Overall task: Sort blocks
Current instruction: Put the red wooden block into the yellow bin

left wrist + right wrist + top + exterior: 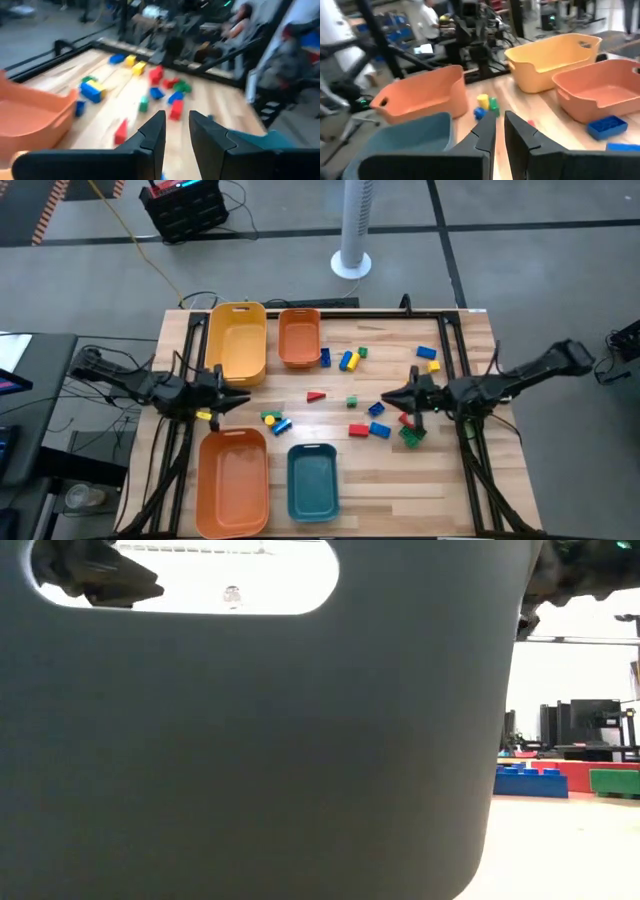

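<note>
Hovering near table centre, right gripper [390, 397] has fingers at a narrow gap, empty. Nearest blocks: red block [358, 430] and blue block [379, 429] just beside it, toward the teal bin [312, 481]. Left gripper [237, 399], also narrow, sits nearer the yellow-blue cluster [273, 420].

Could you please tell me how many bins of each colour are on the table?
Orange bins: 2
Yellow bin: 1
Teal bin: 1
Total: 4
</note>
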